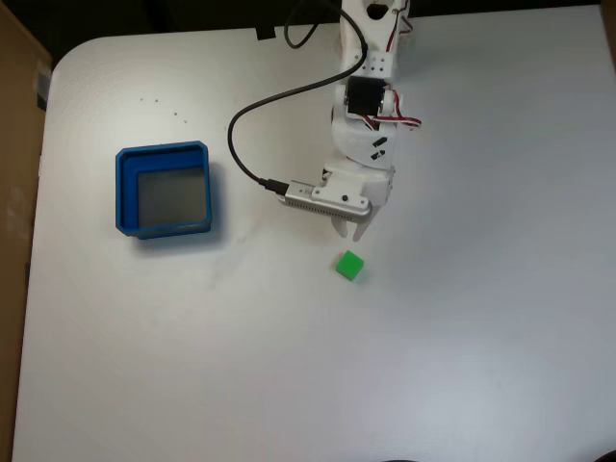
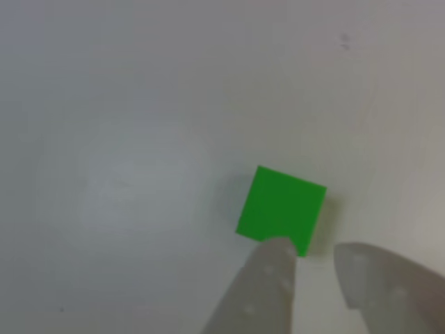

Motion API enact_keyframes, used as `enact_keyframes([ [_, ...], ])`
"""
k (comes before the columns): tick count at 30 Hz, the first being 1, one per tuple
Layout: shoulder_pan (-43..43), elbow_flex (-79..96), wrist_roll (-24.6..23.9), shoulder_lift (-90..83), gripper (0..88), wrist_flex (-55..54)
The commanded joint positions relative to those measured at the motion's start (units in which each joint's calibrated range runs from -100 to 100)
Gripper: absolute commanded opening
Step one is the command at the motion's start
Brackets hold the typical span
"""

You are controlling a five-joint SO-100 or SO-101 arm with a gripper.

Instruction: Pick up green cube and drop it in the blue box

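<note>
A small bright green cube lies alone on the white table, just below the arm in the fixed view. My gripper hangs directly above the cube's upper side, a short gap away and pointing down at it. In the other view the cube sits just beyond my fingertips, and the gripper stands open by a narrow gap with nothing in it. The blue box, a square tray with a grey floor, sits well to the left of the arm and holds nothing.
A black cable loops from the arm's top down to a grey module on the wrist. The table's rounded corner and left edge lie beyond the box, with a brown board past them.
</note>
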Motion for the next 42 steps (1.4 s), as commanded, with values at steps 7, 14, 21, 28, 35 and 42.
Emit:
enact_keyframes([
  [7,0.52,-17.65,-4.35,9.32,2.4,5.02],
  [14,0.52,-18.29,-10.6,10.24,2.4,4.94],
  [21,1.02,-17.92,-10.79,10.33,2.4,5.43],
  [28,1.09,-17.83,-10.84,10.41,9.9,5.51],
  [35,0.66,-17.83,-10.84,10.41,29.2,5.43],
  [42,0.52,-18.1,-10.55,13.33,33.3,5.02],
])
